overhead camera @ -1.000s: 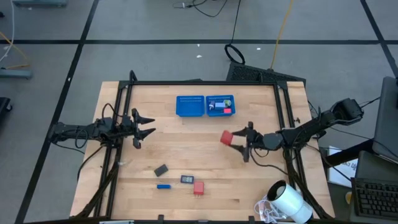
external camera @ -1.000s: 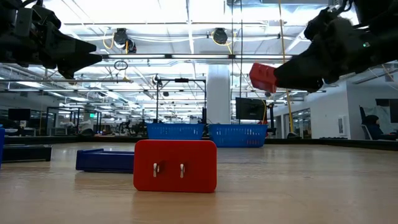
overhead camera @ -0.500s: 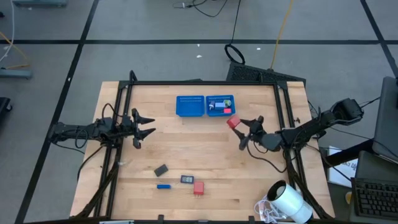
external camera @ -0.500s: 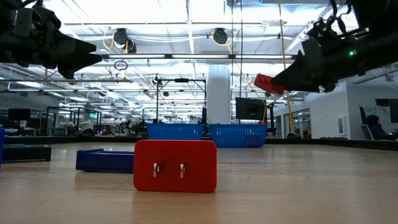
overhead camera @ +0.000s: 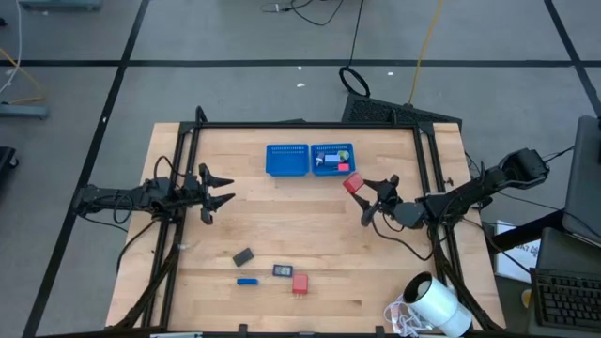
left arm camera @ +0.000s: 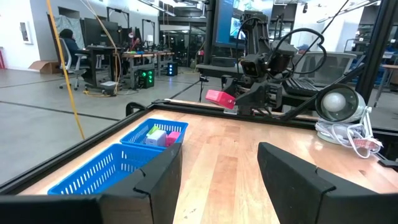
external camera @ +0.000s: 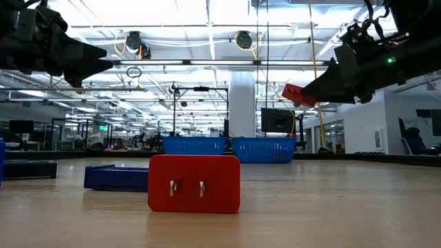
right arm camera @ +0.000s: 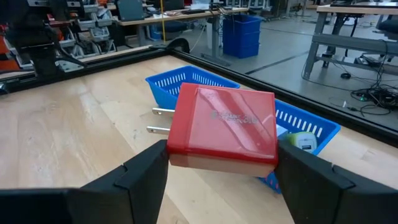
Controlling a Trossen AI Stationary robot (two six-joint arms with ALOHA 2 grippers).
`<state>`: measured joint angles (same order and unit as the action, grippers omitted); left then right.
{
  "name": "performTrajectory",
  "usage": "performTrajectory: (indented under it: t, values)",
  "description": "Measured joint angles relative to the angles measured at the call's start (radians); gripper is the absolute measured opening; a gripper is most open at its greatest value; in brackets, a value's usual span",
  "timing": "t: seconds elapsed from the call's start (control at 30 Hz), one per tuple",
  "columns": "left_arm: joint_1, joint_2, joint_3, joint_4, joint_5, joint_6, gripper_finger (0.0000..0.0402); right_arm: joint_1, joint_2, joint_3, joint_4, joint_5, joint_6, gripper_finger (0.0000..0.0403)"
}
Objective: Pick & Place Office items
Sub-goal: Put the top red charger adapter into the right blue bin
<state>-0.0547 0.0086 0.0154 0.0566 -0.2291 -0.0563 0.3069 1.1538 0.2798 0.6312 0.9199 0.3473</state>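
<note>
My right gripper is shut on a red plug-like block and hovers just in front of the blue mesh tray's right compartment. In the low view the block hangs high above the table. My left gripper is open and waits over the table's left side, touching nothing. Near the front edge a dark grey piece, a small blue piece, a dark piece and another red pronged block lie flat on the wood. My right gripper pinches the red block between its two fingers, one on each short side. The fingers come from the table's right, about level. The block is lifted clear, broad face up, and its two metal prongs stick out sideways.
The tray's right compartment holds a few small coloured pieces; its left compartment looks bare. A big white cylinder with a cord lies at the near right corner. Black frame rails run along the table's sides. Bare wood lies at the table's middle.
My right gripper has carried the red block toward the table's far edge, up to the tray's right compartment, turning somewhat as it went. Most of the move came early; over the last half second it has stayed nearly still.
</note>
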Motion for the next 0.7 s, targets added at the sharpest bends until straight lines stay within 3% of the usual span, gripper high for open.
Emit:
performTrajectory:
  t: [0.3, 0.47, 0.7]
  values:
    - [0.000, 0.000, 0.000, 0.000, 0.000, 0.000, 0.0214, 0.000, 0.000, 0.000, -0.013, -0.001, 0.005, 0.0254]
    - [0.000, 0.000, 0.000, 0.000, 0.000, 0.000, 0.0214, -0.020, 0.000, 0.000, -0.076, -0.014, 0.108, 0.0254]
    - [0.000, 0.000, 0.000, 0.000, 0.000, 0.000, 0.0214, -0.077, 0.007, 0.000, -0.159, -0.164, 0.209, 0.0254]
